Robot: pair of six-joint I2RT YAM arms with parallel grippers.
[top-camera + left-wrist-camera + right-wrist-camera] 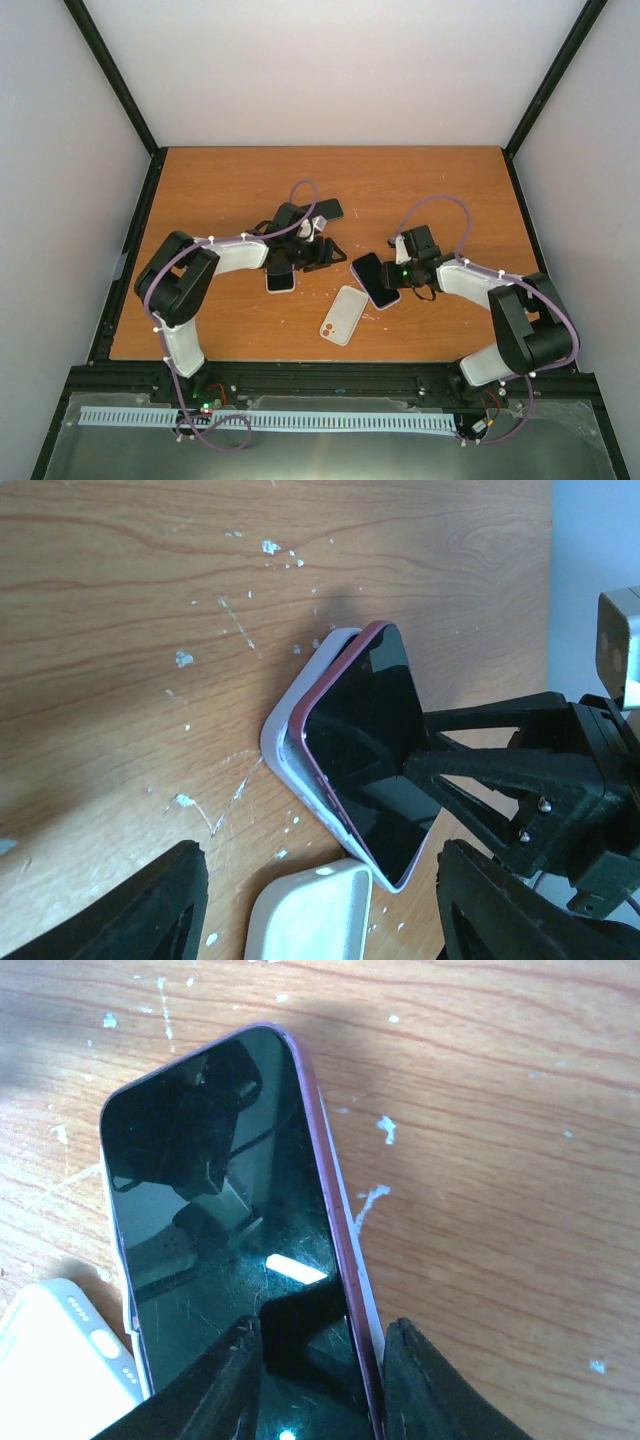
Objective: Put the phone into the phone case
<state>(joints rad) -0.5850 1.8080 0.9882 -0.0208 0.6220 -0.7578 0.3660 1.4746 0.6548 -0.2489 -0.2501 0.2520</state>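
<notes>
A dark-screened phone [370,740] with a pink rim lies tilted, its far side sunk in a pale lavender phone case [285,735] and its near side raised. My right gripper [320,1335] is closing on the phone's [220,1210] long edge, one finger over the glass and the other beside the rim and the case edge [366,1305]. From above, that gripper [392,278] is at the right end of the phone [372,280]. My left gripper [322,852] stands open just left of it, touching nothing. Its fingers [150,910] flank a white case [310,915] without contact.
The loose white case [343,315] lies in front of the phone, near the table's front edge. A second dark phone [330,210] lies behind my left gripper [325,255], and a white-rimmed one [280,282] sits under the left arm. Black frame posts border the table.
</notes>
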